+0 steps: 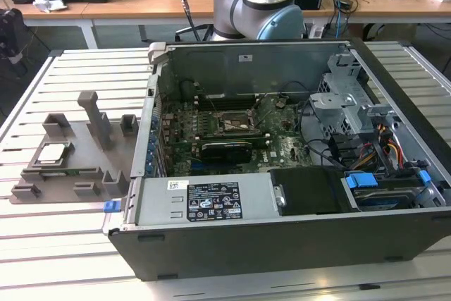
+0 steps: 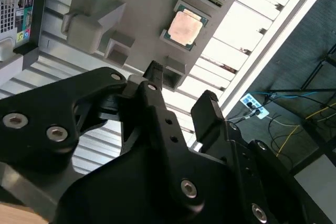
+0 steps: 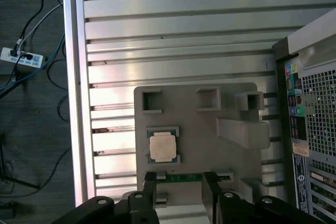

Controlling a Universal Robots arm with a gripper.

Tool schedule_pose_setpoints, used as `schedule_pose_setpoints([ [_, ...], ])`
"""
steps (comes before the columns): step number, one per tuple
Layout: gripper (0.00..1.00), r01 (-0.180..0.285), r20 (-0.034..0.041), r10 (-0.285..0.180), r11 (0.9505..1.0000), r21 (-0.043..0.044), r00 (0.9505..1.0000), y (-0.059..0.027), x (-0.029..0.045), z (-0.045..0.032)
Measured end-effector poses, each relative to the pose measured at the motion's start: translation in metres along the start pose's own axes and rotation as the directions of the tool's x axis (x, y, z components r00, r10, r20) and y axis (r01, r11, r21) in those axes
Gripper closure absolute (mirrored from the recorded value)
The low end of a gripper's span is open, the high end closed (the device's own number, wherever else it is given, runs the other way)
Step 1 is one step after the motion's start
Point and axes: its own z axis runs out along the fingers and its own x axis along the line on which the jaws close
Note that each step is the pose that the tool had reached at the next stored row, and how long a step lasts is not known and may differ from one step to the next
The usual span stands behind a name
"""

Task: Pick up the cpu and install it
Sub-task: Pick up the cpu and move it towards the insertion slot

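Approach step, I'd judge: the pincer (image 3: 180, 177) hovers spread and empty over the grey holder (image 3: 199, 129). The cpu (image 3: 163, 147) sits in its recess, at nine o'clock from the computer case (image 1: 282, 259) in the exterior view. Grasping calls for straddling its edges. The recess rim hugs it, but there is free room above the counter (image 1: 63, 244).
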Motion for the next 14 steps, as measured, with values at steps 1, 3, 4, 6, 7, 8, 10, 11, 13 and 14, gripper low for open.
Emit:
schedule_pose_setpoints([
  [1,0.53,0.000,0.0000,0.000,1.0000,0.0000,1.0000,0.0000,0.0000,0.0000],
  [3,0.34,0.000,0.0000,0.000,1.0000,0.0006,1.0000,0.0000,0.0002,0.0000],
  [4,0.34,0.002,0.0010,-0.002,0.9999,0.0155,1.0000,0.0001,0.0003,0.0000],
  [6,0.34,0.020,0.0016,-0.020,0.9992,0.0348,0.9998,0.0005,0.0003,0.0003],
  [7,0.34,0.055,-0.0002,-0.055,0.9979,0.0347,0.9985,0.0012,0.0010,0.0009],
  [8,0.34,0.062,-0.0005,-0.062,0.9975,0.0345,0.9981,0.0015,0.0027,0.0014],
  [10,0.34,0.065,-0.0006,-0.065,0.9973,0.0342,0.9979,0.0011,0.0074,0.0023],
  [11,0.34,0.065,-0.0006,-0.065,0.9973,0.0343,0.9979,0.0010,0.0094,0.0028],
  [13,0.34,0.066,-0.0006,-0.066,0.9973,0.0342,0.9978,0.0005,0.0126,0.0077],
  [14,0.34,0.066,-0.0006,-0.066,0.9973,0.0341,0.9978,0.0002,0.0133,0.0109],
])
